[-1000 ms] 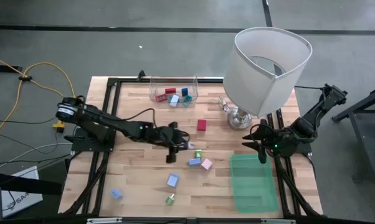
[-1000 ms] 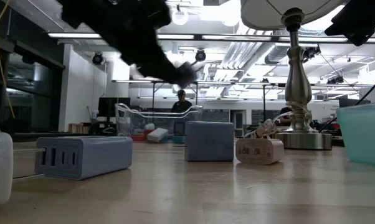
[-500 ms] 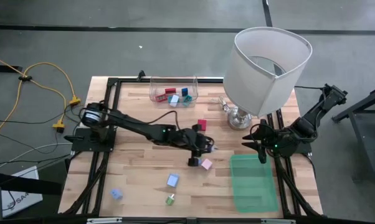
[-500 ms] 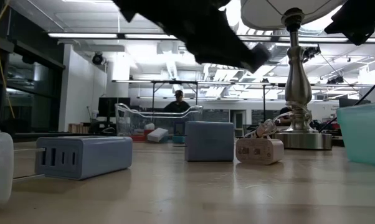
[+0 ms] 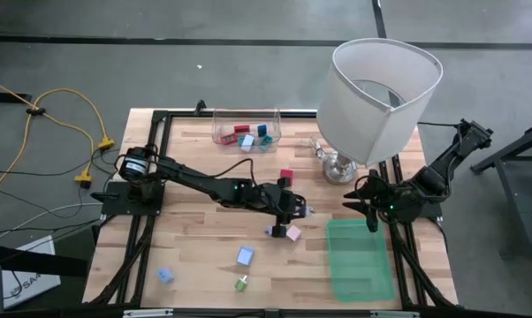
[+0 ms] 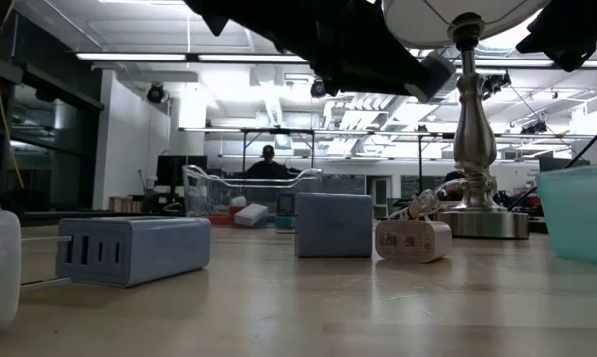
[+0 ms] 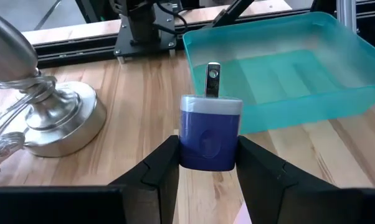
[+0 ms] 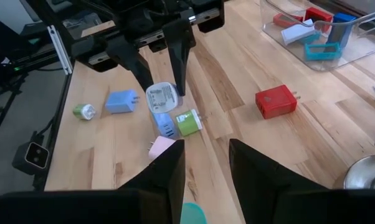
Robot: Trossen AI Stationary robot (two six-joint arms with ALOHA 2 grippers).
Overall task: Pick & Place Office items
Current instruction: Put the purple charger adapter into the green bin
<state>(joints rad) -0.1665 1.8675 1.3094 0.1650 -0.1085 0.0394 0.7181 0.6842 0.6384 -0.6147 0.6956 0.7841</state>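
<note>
from above, the left gripper [image 5: 299, 210] reaches across the wooden table [image 5: 195, 256] toward the green tray [image 5: 359, 265], closed on a small blue adapter [image 5: 303, 210]; just below it lie a pink piece [image 5: 293, 233] and a blue piece [image 5: 276, 231], farther off a light blue block [image 5: 245, 256], a green piece [image 5: 241, 283] and another pale blue one [image 5: 164, 276]; a red block [image 5: 286, 177] sits behind it, and a clear bin [image 5: 247, 129] of coloured pieces stands at the far edge; the right gripper [image 5: 365, 205] waits beside the lamp base [image 5: 339, 167], and i cannot tell how its fingers stand; at table level, a grey-blue charger [image 6: 132, 249], a blue cube [image 6: 333, 225] and a tan plug [image 6: 413, 239] rest on the wood under the dark arm; the left wrist view shows the fingers [image 7: 159, 168] pinching the blue adapter [image 7: 209, 132], prongs up, just short of the tray [image 7: 312, 93]; the right wrist view shows the left gripper [image 8: 157, 78] holding the white-faced adapter [image 8: 161, 96], with a green piece [image 8: 187, 122] near it
</note>
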